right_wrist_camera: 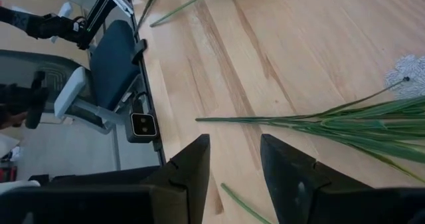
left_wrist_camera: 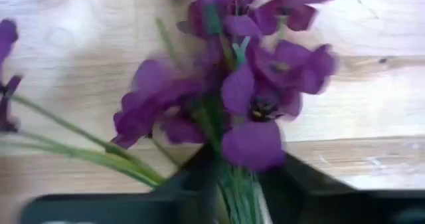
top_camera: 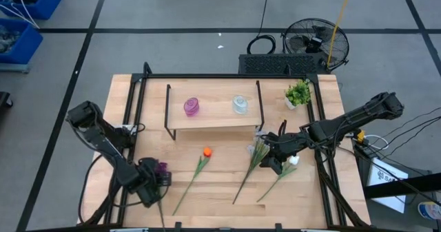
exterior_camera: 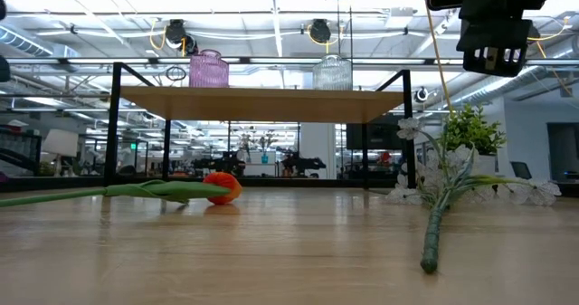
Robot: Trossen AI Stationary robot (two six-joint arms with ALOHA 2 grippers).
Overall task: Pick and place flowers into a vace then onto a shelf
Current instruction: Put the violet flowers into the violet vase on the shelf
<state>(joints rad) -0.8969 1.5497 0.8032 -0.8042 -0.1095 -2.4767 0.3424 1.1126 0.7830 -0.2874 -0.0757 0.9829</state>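
My left gripper [top_camera: 154, 180] is at the table's near left, shut on the dark purple flower [top_camera: 162, 168], whose blooms fill the left wrist view [left_wrist_camera: 252, 111]. The orange tulip [top_camera: 207, 151] lies flat on the table mid-front [exterior_camera: 222, 187]. The pale spray [top_camera: 258, 149] and the white bud [top_camera: 293, 161] lie to its right, stems pointing to the near edge. My right gripper [top_camera: 277, 156] hovers open above those two, with bare table between its fingers [right_wrist_camera: 232, 171]. The shelf [top_camera: 213, 118] stands behind them. My left gripper pinches the purple flower's green stem [left_wrist_camera: 234, 181] between its two fingers, just below the cluster of blooms. The blooms stand out beyond the fingertips. The rest of the stem [top_camera: 162, 208] trails back toward the table's near edge. Whether the flower is lifted clear, I cannot tell.
A pink vase [top_camera: 191, 107] and a clear glass vase [top_camera: 240, 104] stand on the shelf plank [exterior_camera: 262, 101]. A small potted plant [top_camera: 298, 94] sits at the far right of the table. Bare wood lies between the tulip and the spray.
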